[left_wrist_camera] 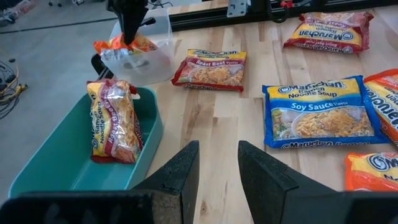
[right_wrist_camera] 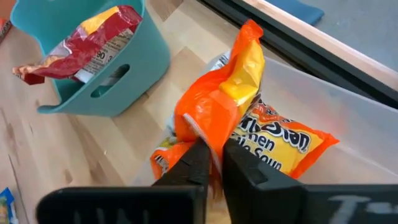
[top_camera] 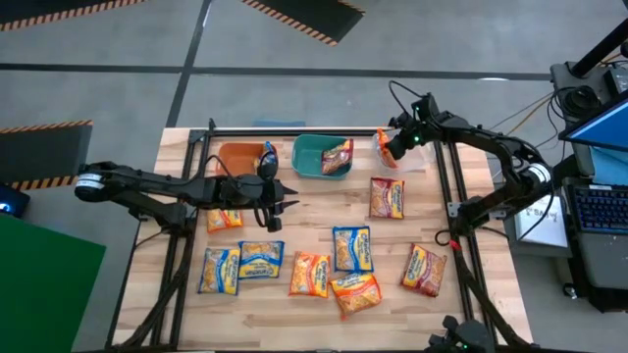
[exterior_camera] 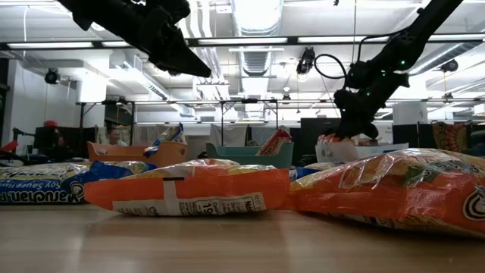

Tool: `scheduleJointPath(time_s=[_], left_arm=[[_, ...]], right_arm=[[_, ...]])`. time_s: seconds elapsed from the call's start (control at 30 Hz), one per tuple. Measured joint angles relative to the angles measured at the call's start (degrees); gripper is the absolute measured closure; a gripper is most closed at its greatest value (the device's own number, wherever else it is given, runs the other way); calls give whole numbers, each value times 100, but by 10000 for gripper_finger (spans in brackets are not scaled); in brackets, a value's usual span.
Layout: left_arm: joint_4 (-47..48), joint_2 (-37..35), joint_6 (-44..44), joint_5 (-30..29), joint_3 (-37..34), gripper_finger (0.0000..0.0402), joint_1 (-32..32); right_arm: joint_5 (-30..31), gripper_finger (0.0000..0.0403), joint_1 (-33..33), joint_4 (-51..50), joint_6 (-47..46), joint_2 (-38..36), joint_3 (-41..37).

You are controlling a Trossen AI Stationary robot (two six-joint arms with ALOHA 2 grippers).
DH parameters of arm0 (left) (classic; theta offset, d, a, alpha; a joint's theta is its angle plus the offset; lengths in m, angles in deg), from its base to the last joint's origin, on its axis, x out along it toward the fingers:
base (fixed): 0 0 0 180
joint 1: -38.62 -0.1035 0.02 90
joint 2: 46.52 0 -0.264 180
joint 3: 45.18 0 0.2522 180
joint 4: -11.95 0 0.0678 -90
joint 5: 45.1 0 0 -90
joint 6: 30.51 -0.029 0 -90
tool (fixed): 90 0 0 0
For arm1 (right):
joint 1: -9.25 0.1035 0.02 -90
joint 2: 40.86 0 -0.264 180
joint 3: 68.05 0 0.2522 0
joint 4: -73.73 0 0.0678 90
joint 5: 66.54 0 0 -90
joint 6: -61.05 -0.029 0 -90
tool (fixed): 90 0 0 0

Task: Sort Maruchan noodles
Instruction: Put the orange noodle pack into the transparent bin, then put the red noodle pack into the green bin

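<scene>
Several Maruchan noodle packets lie flat on the wooden table, among them a blue one (left_wrist_camera: 320, 113), a maroon one (left_wrist_camera: 209, 67) and an orange one (top_camera: 310, 275). A maroon packet (left_wrist_camera: 112, 119) leans inside the green bin (left_wrist_camera: 65, 167). A blue packet (top_camera: 267, 157) stands in the orange bin (top_camera: 235, 157). My right gripper (right_wrist_camera: 215, 163) is at the far side over the clear bin (right_wrist_camera: 354, 146), shut on an orange packet (right_wrist_camera: 224, 99); a second orange packet (right_wrist_camera: 283, 140) lies in that bin. My left gripper (left_wrist_camera: 219, 163) hovers open near the green bin, holding nothing. My right gripper pinches a thin crumpled edge (right_wrist_camera: 208, 138) of the orange packet between its two fingers, slanting down from the table's right side. The packet reaches out past the fingertips, buckled, over the clear bin and the packet lying in it. Whether it rests on that packet I cannot tell.
The three bins stand in a row along the far edge, against a black frame rail (top_camera: 294, 129). The loose packets lie mostly in the table's near half; bare wood shows between the bins and them. Black cables and stands flank both table sides.
</scene>
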Motion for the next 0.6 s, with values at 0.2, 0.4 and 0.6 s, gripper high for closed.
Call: scheduleJointPath(time_s=[0.2,0.4,0.6], left_arm=[[0,0,2,0,0,308,2],[0,0,20,0,-2,308,1],[0,0,188,0,-2,308,1]], right_arm=[[31,302,0,4,-174,-4,0],[51,227,-2,-85,-425,-85,154],[51,191,62,-493,-1207,-518,549]])
